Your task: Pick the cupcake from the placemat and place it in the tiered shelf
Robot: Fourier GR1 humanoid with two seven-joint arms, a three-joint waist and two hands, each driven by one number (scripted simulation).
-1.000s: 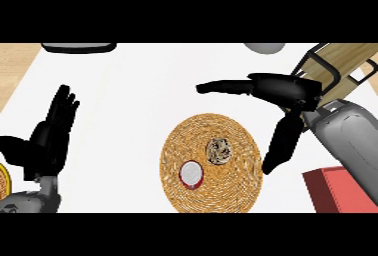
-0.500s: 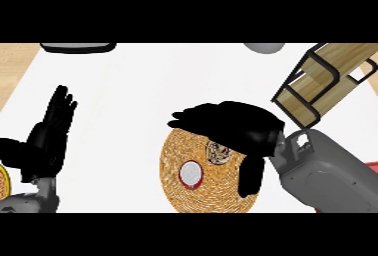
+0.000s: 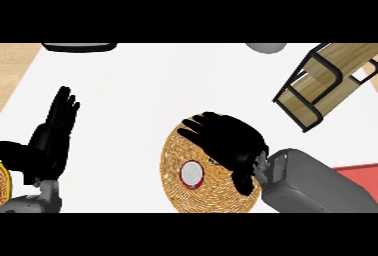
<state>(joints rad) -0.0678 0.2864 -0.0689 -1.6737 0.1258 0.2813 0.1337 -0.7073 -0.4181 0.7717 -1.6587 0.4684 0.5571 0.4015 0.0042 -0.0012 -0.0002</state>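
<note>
A round woven placemat (image 3: 177,195) lies at the lower middle of the white counter. My right hand (image 3: 229,142) hovers palm down over the mat's upper right part, fingers (image 3: 196,124) stretched toward the upper left, open. It covers the spot where the brown cupcake stood, so the cupcake is hidden. A white round item with a red rim (image 3: 192,173) shows on the mat just left of the hand. The wooden tiered shelf (image 3: 325,80) with its black frame stands tilted at the upper right. My left hand (image 3: 52,142) rests open at the left edge, fingers up.
A red block (image 3: 358,175) sits at the right edge behind my right forearm. A dark tray-like thing (image 3: 77,46) and a grey round object (image 3: 266,47) lie along the far edge. A yellow rim (image 3: 4,180) shows at far left.
My right hand has swung from near the shelf down and left onto the placemat, now covering the cupcake that showed before. The left hand has stayed still.
</note>
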